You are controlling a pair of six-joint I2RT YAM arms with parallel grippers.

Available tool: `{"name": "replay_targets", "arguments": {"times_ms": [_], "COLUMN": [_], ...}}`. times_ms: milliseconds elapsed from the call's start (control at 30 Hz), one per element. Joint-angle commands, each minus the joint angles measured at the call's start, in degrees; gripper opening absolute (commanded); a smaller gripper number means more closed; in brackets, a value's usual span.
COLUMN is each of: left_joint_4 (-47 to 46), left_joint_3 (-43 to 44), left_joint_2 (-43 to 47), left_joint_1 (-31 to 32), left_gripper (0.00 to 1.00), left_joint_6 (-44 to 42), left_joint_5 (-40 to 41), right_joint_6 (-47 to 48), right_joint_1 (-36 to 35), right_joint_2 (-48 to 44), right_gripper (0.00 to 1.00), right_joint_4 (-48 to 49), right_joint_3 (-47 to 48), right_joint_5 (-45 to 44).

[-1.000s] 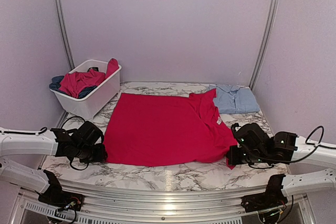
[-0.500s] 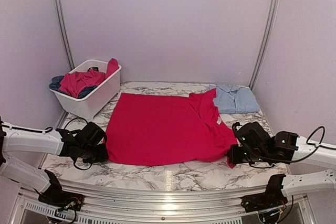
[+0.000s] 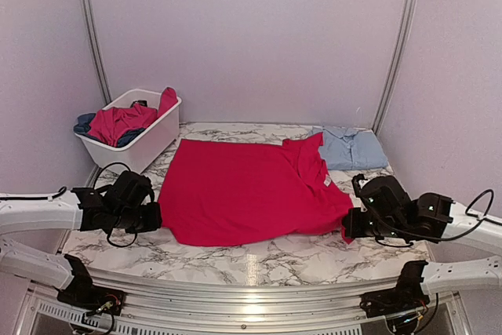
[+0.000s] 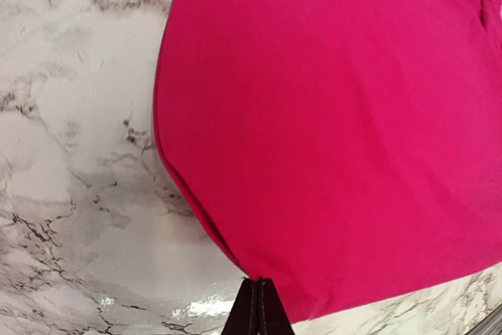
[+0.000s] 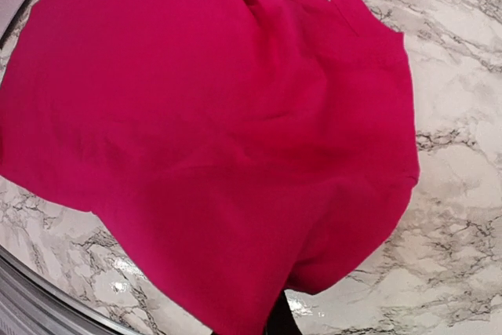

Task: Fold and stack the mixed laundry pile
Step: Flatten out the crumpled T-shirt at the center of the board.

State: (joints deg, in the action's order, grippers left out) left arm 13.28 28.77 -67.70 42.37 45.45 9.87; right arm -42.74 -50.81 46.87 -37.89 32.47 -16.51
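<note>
Red shirt from the mixed laundry pile lay spread flat on the marble table, stretched between the two grippers. The left gripper was pinched tight on the near hem corner, and the cloth ran away in front of it. The right gripper was pinched tight too. The other near corner seemed caught in it, though cloth hid most of its fingers.

Each pinch looked small and sat right at the edge. If one arm pulled faster than the other, the thin cloth could slip out, and the fold would go crooked. If only the top layer was caught, the bottom layer would stay down and bunch up. The collar part ahead of the right gripper was rumpled and could fold in lumpy.

Far ahead of the right gripper lay the folded light blue shirt, just beside the red shirt's collar, so a long fold could land on it. Far ahead of the left gripper, off to its outer side, stood the white basket holding more clothes. Behind both grippers the table's near edge was close, with little room to pull back.
</note>
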Motion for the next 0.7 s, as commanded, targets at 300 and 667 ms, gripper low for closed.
{"name": "replay_targets", "arguments": {"times_ms": [300,667], "left_joint_4": [1.58,-1.72], "left_joint_3": [33.42,48.35], "left_joint_2": [3.74,11.32], "left_joint_1": [0.17,4.56], "left_gripper": [0.0,0.0], "left_joint_6": [-23.09,-33.34], "left_joint_5": [10.53,0.78], "right_joint_6": [27.77,43.37], "right_joint_1": [0.97,-0.08], "right_joint_2": [7.14,5.02], "right_gripper": [0.0,0.0], "right_joint_4": [1.89,6.1], "right_joint_3": [40.22,62.53], "right_joint_5": [-18.37,-10.39]}}
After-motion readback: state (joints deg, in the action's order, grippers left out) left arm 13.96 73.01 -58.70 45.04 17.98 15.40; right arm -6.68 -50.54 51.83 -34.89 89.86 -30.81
